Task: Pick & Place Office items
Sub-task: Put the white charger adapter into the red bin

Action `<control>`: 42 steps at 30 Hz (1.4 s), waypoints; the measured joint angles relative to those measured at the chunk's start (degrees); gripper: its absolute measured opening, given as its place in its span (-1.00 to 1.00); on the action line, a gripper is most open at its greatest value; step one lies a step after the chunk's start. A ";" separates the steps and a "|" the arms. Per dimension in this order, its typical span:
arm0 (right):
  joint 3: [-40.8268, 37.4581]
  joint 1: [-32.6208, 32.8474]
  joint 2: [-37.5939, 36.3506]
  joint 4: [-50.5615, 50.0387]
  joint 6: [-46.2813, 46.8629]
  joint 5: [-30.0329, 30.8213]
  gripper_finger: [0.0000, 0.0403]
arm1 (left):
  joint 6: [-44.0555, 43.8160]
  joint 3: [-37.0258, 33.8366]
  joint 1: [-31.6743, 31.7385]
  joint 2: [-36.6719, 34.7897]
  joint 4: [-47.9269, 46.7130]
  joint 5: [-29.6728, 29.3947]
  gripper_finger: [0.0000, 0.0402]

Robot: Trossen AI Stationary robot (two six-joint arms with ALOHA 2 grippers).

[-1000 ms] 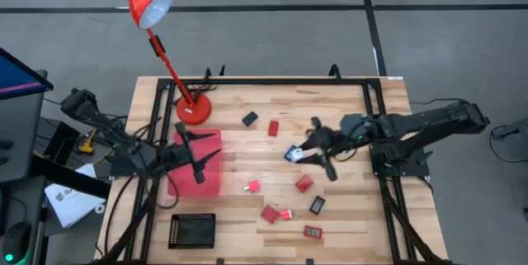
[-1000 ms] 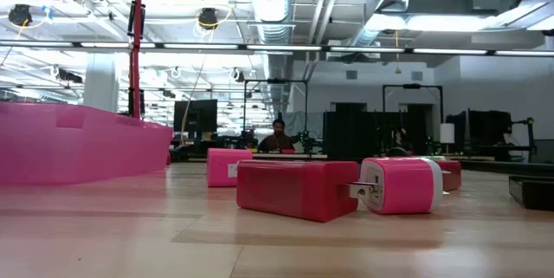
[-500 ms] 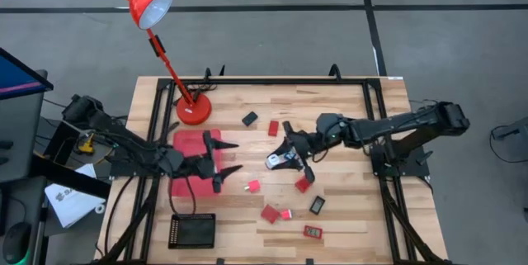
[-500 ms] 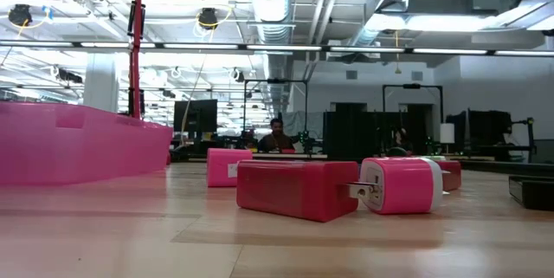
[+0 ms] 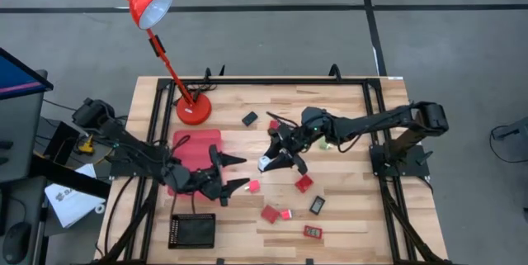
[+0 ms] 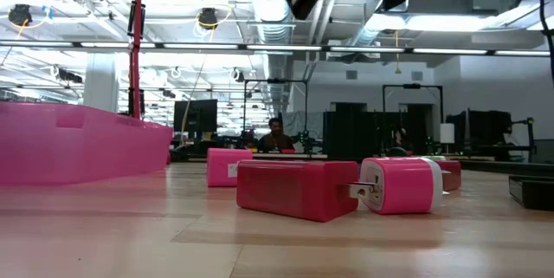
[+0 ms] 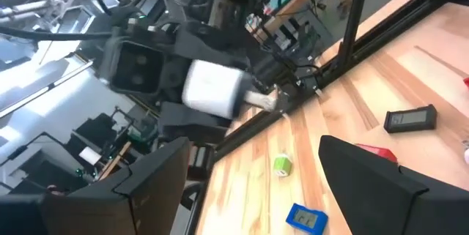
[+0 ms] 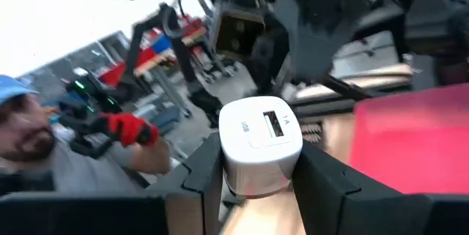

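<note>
The lamp [image 5: 165,59] stands at the far left corner of the table [image 5: 346,133]. In front of it lies one tray [image 5: 188,145], and another tray [image 5: 191,230] lies at the near left corner. The left gripper [image 5: 231,172] is just right of the first tray. The right gripper [image 5: 276,145] is over the middle of the table with a charger [image 5: 266,164] between its fingers. Small office items [image 5: 289,207] lie spread over the near middle, and a few more lie behind the right gripper.

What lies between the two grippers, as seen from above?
In the high view, a small pink item lies on the table between the open left gripper and the right gripper, which holds a white charger.
</note>
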 joint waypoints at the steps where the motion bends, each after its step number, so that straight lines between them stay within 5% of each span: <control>1: 0.02 0.12 0.40 1.09 1.11 -0.48 -0.40 | 0.08 0.71 0.00 0.80 -0.03 0.00 0.50; 42: -0.02 4.51 3.73 5.47 4.74 1.38 -0.40 | -2.66 2.99 -0.61 1.90 1.27 6.99 0.50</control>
